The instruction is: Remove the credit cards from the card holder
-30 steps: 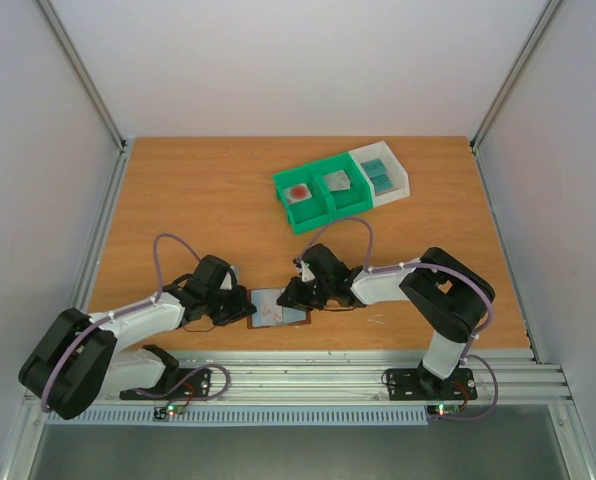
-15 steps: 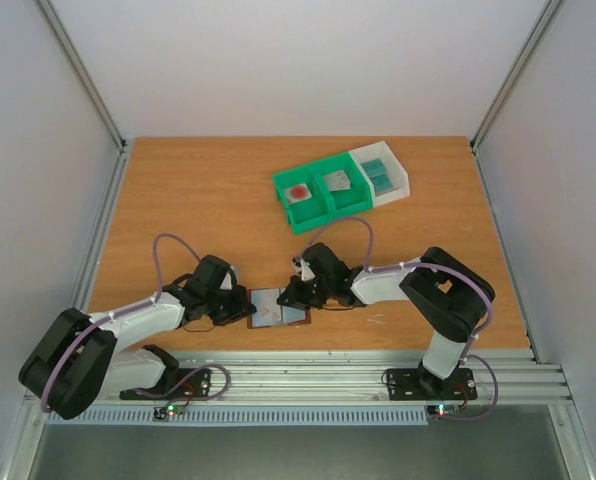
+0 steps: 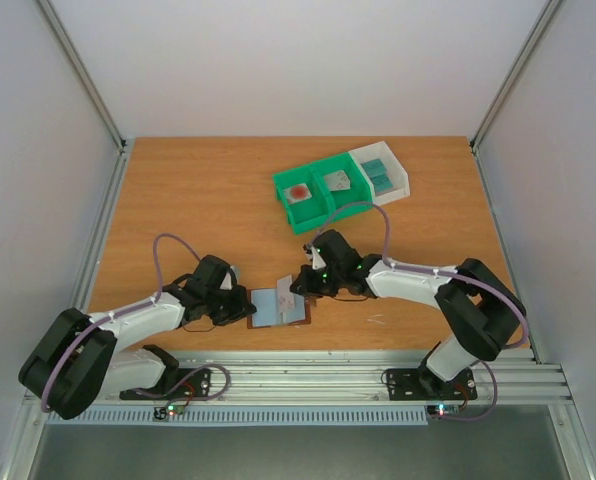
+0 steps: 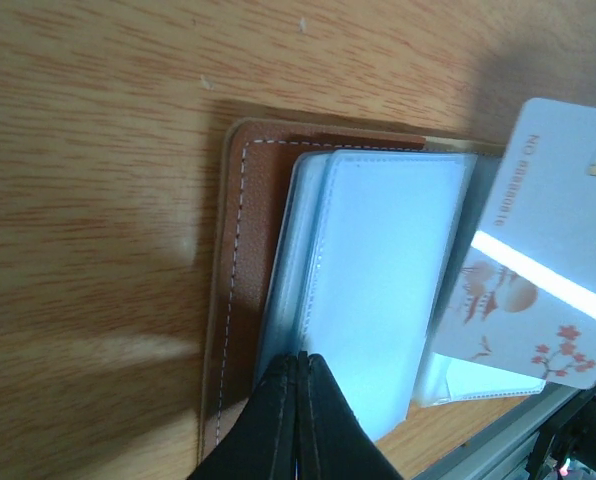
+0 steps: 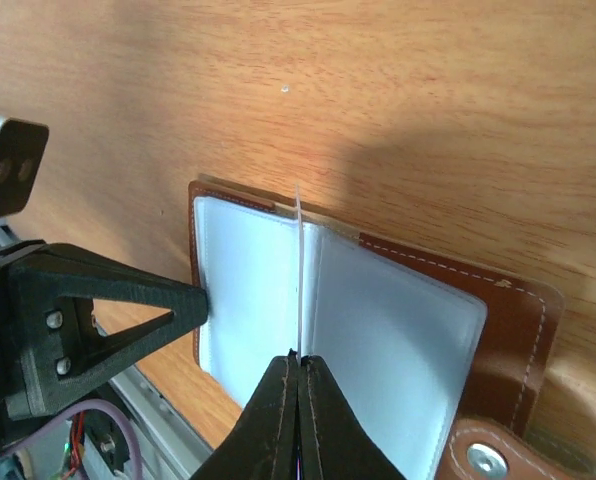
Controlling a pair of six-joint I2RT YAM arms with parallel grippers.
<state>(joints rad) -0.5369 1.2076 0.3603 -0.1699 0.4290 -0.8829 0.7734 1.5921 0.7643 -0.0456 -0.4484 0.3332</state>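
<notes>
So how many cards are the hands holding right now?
1: a whitish card in the right hand, over the open card holder. Others may be hidden in its pockets.

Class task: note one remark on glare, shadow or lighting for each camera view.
Left wrist view: a bright glare stripe crosses the whitish card. Right wrist view: that card, edge-on, shows as a thin bright line, and a broad shadow darkens the table beyond the card holder. Top view: even, soft light, no glare.
</notes>
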